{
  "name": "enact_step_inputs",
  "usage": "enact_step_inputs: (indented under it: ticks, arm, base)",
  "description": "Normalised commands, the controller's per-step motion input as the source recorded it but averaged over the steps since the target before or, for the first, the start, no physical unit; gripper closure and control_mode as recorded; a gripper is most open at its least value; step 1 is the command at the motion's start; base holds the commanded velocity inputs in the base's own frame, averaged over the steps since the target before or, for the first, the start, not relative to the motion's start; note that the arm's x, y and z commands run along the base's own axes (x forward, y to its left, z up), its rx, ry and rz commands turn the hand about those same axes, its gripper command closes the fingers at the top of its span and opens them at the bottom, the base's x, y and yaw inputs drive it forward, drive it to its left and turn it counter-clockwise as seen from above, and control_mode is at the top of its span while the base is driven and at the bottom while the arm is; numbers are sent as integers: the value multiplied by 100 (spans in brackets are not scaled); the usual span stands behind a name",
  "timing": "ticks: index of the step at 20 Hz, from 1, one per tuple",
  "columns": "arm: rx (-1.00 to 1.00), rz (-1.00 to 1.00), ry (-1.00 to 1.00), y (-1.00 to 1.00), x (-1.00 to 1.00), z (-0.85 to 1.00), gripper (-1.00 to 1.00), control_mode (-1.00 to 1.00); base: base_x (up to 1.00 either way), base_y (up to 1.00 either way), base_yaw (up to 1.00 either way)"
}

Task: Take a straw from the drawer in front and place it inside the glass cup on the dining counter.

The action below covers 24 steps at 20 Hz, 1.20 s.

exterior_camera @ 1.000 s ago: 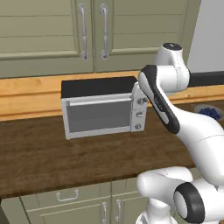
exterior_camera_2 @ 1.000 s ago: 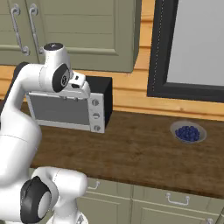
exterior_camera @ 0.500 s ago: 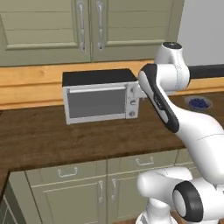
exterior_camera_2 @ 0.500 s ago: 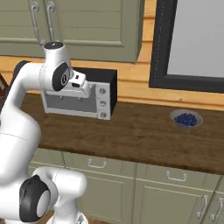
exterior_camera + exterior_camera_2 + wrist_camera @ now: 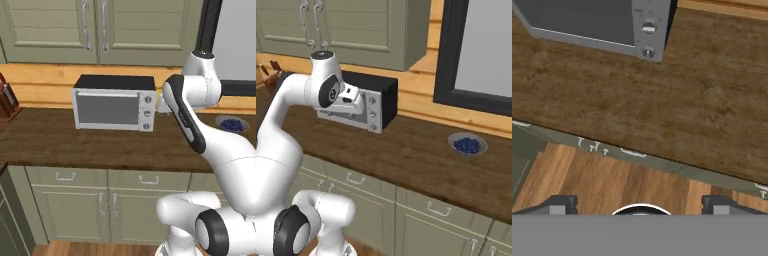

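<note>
Straw, thin and red-pink, cannot be located on the dark-brown wood-grain wall countertop (image 5: 100,145), nor on the wooden floor (image 5: 612,185); where it lies, I cannot tell. Nor can I tell which of the shallow sage-green drawers (image 5: 145,180) with silver bar handles under that countertop is the task's one; all of them look closed.

The two-finger gripper (image 5: 639,205) hangs high above the countertop edge, its dark finger tips (image 5: 559,205) set wide apart at the bottom of the hand view, with nothing between them.

By my reading the task is at its start; the next move calls for bringing the hand down to a drawer handle and pulling the drawer open.

The hand view looks straight down on the silver microwave (image 5: 602,25) with its three knobs and on the drawer handles seen edge-on; the left base view adds the brown knife block (image 5: 7,102); the right base view shows best the small bowl of blueberries (image 5: 467,145) and the black-framed window (image 5: 481,55).
</note>
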Motion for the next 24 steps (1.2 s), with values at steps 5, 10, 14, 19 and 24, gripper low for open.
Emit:
enact_step_inputs:
  ticks: [5, 10, 14, 19, 24]
  arm:
    - [0, 0, 0, 0, 0, 0, -100, 100]
    - [0, 0, 0, 0, 0, 0, -100, 100]
    - [0, 0, 0, 0, 0, 0, -100, 100]
    - [0, 0, 0, 0, 0, 0, -100, 100]
    - [0, 0, 0, 0, 0, 0, -100, 100]
  base:
    - [0, -85, 59]
    - [0, -80, 61]
    - [-9, -81, 62]
    - [-19, -80, 58]
    - [-13, -77, 48]
